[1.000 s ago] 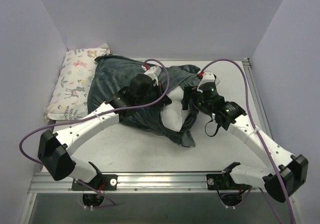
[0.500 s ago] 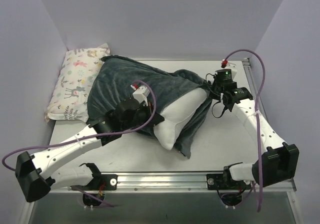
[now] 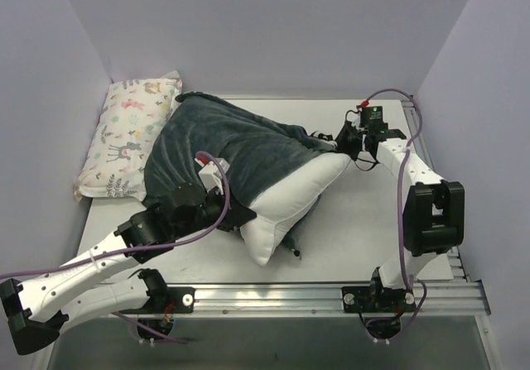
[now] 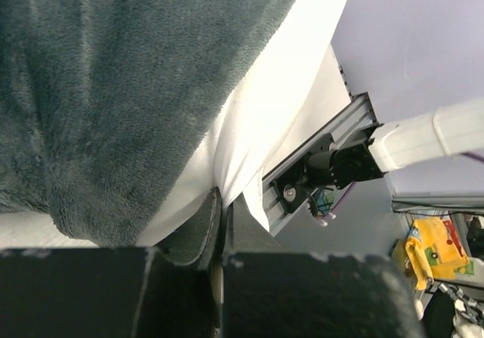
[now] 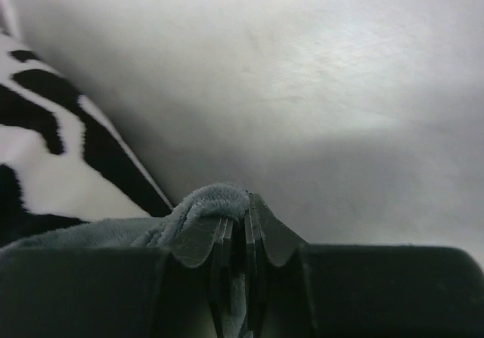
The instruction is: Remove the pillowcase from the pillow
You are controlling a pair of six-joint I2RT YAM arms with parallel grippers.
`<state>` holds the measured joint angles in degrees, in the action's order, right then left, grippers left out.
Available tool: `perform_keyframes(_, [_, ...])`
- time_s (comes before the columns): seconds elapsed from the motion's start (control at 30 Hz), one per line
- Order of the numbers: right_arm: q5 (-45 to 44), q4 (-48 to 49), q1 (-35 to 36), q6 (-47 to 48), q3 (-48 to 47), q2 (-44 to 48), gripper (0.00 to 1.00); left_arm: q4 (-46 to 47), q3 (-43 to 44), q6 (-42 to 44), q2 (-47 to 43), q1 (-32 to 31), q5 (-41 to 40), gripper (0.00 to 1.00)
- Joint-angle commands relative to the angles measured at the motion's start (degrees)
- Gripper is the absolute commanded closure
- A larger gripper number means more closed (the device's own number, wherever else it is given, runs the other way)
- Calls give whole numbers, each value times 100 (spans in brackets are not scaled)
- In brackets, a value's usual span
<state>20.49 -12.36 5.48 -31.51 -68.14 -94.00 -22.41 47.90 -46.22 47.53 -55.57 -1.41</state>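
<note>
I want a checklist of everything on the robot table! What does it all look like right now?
Surface: pale table, metal rail along the front.
Job's things: pillowcase, grey side out, covers part of the white pillow; the pillow's near end sticks out.
Clutter: small animal-print pillow by the left wall.
Grippers: left gripper shut on the pillow; right gripper shut on the pillowcase edge.
Cables: purple cables, one looping off each arm.
Surroundings: lilac walls.

pillow (image 3: 286, 209) half inside pillowcase (image 3: 224, 146), small pillow (image 3: 124, 134) left
</note>
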Motion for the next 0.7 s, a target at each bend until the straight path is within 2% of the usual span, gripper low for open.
perform_keyframes(0.0, [1323,1622,-135,-259,-735,-549,93,-448,158,191,89,-138,141,100])
perform_keyframes(0.03, [1570,1658,-30,-216,-814,-611,88,-439,184,235,290,-216,141,100])
perform_keyframes(0.1, [1520,1649,-11,-180,-771,-533,81,-378,220,271,476,-463,89,100])
perform_keyframes(0.13, [1415,1614,-46,-172,-736,-358,72,-334,185,262,538,-524,27,100])
perform_keyframes(0.2, [1187,1264,-90,-111,-674,-138,61,-168,62,227,730,-612,18,100])
perform_keyframes(0.23, [742,1010,-125,-58,-674,116,48,-88,18,218,810,-648,18,100])
perform_keyframes(0.33, [229,350,-126,162,-648,652,32,280,-88,139,1205,-718,9,100])
perform_keyframes(0.43, [-315,-142,-126,276,-648,1092,23,606,35,174,1767,-841,-61,100])
perform_keyframes(0.53, [-545,-372,-152,321,-666,1400,18,879,298,227,2365,-999,-105,100])
perform_keyframes(0.67, [-581,-618,-257,198,-403,1892,16,1229,623,297,2858,-1052,-210,98])
